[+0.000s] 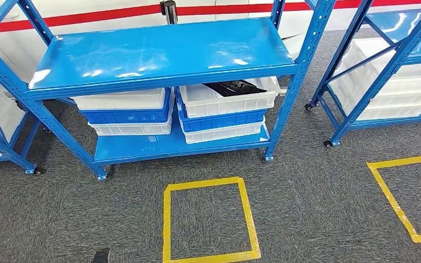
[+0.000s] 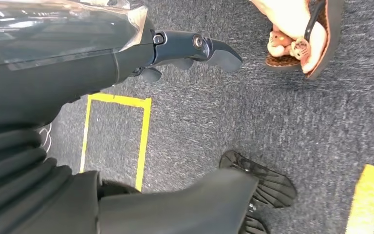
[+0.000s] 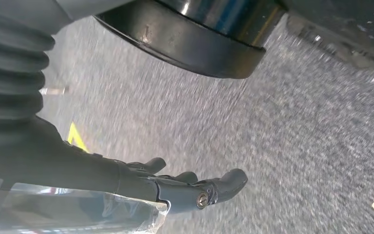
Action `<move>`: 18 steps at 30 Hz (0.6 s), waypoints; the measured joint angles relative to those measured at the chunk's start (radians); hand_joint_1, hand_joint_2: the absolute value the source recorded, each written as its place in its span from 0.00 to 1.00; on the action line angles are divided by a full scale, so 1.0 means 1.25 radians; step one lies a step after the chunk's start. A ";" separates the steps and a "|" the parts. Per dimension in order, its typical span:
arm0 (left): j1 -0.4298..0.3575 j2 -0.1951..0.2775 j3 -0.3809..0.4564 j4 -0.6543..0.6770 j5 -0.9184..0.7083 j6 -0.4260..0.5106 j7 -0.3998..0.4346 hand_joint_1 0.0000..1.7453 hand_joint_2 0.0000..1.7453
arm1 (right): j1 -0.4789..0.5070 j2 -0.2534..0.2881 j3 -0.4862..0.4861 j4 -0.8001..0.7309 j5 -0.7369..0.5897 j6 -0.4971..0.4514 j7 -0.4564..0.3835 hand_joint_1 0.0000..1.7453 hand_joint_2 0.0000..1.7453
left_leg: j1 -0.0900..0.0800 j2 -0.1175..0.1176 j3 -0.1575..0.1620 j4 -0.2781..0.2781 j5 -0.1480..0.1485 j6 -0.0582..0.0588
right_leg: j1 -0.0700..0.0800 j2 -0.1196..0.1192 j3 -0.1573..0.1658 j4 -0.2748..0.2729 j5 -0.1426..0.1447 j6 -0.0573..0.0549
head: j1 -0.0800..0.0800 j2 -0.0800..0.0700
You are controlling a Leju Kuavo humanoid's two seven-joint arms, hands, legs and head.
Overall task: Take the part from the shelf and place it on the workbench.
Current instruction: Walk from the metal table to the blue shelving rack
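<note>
- Head view: the dark part (image 1: 233, 87) lies in the upper white bin (image 1: 227, 99), under the blue shelf top (image 1: 159, 55).
- Risk: little gap shows between shelf top and bin; a reaching arm may strike the shelf top edge.
- Left robot hand (image 2: 185, 51) and right robot hand (image 3: 190, 187) hang over carpet, away from the bin, fingers apart, holding nothing.
- Risk: a person's sandalled foot (image 2: 297, 34) stands near the left robot hand.

Head view high, facing forward and down at the blue metal shelf (image 1: 159, 60), wrist views close behind hanging hands, all sharing the grey carpet floor (image 1: 307, 208)
</note>
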 joint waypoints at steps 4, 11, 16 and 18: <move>0.041 0.016 -0.051 -0.014 0.042 -0.039 -0.022 0.00 0.00 | 0.025 -0.011 -0.022 -0.014 -0.060 0.033 -0.025 0.00 0.00 | 0.000 0.000 0.000 0.000 0.000 0.000 | 0.000 0.000 0.000 0.000 0.000 0.000 | 0.000 0.000; 0.114 0.045 -0.148 -0.042 0.118 -0.107 -0.061 0.00 0.00 | 0.069 -0.031 -0.064 -0.042 -0.168 0.084 -0.072 0.00 0.00 | -0.001 0.000 0.000 0.000 -0.001 0.000 | 0.000 0.000 0.001 0.000 0.000 0.000 | 0.000 0.000; 0.166 0.064 -0.219 -0.063 0.171 -0.156 -0.089 0.00 0.00 | 0.093 -0.046 -0.096 -0.063 -0.245 0.118 -0.104 0.00 0.00 | -0.001 0.000 0.000 0.000 -0.002 0.001 | 0.000 0.000 0.000 0.000 -0.001 0.000 | 0.000 0.000; 0.184 0.071 -0.245 -0.070 0.190 -0.174 -0.098 0.00 0.00 | 0.102 -0.054 -0.109 -0.071 -0.274 0.130 -0.115 0.00 0.00 | -0.001 0.000 0.000 0.000 -0.002 0.001 | 0.000 0.000 0.000 0.000 -0.001 0.000 | 0.000 0.000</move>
